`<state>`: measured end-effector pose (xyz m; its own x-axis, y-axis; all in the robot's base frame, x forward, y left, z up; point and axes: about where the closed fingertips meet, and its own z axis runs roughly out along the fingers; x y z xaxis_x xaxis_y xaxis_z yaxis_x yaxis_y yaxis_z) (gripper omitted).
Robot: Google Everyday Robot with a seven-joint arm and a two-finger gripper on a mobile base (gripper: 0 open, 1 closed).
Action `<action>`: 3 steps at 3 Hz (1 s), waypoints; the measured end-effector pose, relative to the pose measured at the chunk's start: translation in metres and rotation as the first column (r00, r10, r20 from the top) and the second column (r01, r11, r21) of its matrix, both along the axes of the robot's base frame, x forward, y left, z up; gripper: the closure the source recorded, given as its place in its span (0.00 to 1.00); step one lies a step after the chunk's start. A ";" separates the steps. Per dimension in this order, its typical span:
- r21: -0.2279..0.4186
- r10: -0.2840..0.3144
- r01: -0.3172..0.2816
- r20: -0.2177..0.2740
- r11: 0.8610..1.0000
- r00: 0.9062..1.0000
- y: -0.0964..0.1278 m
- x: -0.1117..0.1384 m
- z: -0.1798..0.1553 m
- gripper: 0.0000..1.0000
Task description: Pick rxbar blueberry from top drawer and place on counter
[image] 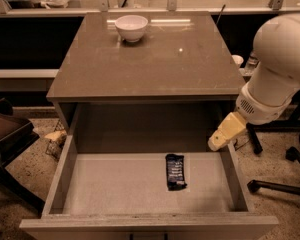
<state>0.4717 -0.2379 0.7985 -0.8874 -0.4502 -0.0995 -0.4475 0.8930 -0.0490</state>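
The rxbar blueberry (175, 171), a small dark bar with pale lettering, lies flat on the pale floor of the open top drawer (115, 184), right of the middle. The counter (150, 59) is the glossy grey-brown top above it. My gripper (222, 134) shows as a pale yellowish tip at the end of the white arm, above the drawer's right wall, up and to the right of the bar and apart from it.
A white bowl (131, 27) stands at the back of the counter. A dark chair (7, 144) is at the left and an office chair base (280, 174) at the right. A cluttered shelf runs behind the counter.
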 end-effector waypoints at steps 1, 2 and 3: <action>0.029 -0.024 0.025 -0.011 0.999 1.000 0.005 0.001 -0.015 0.00; 0.085 -0.091 0.094 -0.039 0.992 0.995 0.026 0.004 -0.048 0.00; 0.130 -0.181 0.186 -0.056 0.974 0.982 0.054 0.011 -0.077 0.00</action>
<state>0.4824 -0.1838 0.7214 -0.9584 -0.2644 -0.1076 -0.2744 0.9572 0.0922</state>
